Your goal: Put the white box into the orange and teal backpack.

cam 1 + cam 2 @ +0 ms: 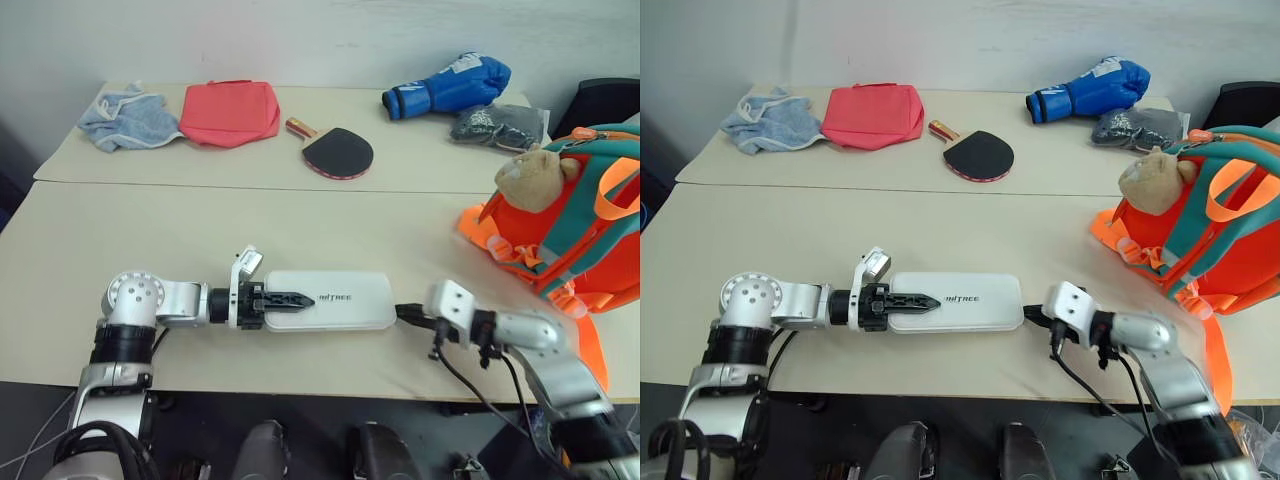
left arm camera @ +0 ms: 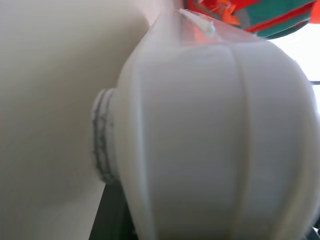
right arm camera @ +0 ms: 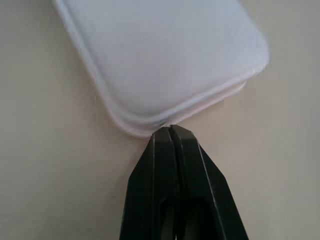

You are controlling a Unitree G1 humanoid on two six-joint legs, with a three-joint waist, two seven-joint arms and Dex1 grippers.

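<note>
The white box (image 1: 330, 300) lies flat near the bench (image 1: 200, 250) front edge. The left tool (image 1: 285, 298) clamps one end to lift it. The right tool (image 3: 167, 131), pinched shut, touches the other end, as its wrist view confirms. The orange and teal backpack (image 1: 590, 240) waits farther right.

Bare bench (image 1: 150, 250) lies open between the white box (image 1: 340, 300) and the orange and teal backpack (image 1: 580, 230), while the far bench is crowded by a paddle (image 1: 335, 150), red pouch (image 1: 230, 112) and boxing glove (image 1: 450, 87).
</note>
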